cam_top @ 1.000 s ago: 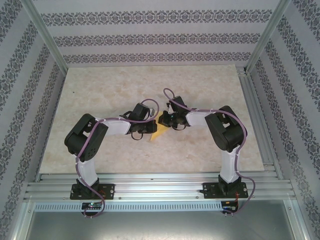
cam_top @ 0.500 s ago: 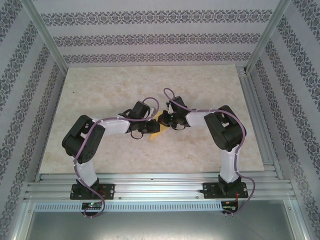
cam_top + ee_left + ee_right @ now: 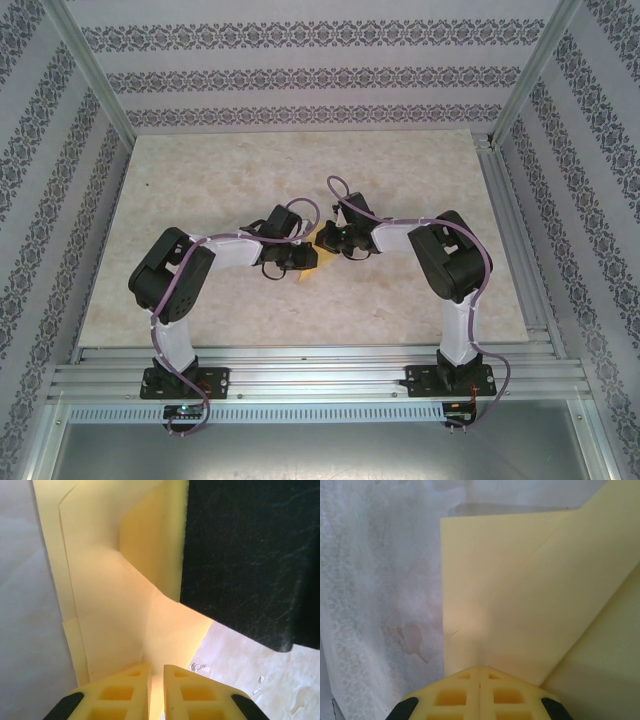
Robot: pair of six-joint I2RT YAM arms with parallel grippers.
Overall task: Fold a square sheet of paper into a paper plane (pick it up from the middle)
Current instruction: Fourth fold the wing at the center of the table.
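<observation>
Since the paper (image 3: 520,580) is thin and limp, grip folded edges; right hand (image 3: 480,672) pinches it shut, left hand (image 3: 157,672) barely parted, hold unclear.

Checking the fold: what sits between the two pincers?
The yellow paper, partly folded, bridges the gap between the left pincer and the right pincer, seen in the top view.

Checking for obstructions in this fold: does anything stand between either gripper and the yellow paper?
Nothing visible does. The right gripper is shut on the folded paper; the left gripper is right at it, jaws slightly apart.
</observation>
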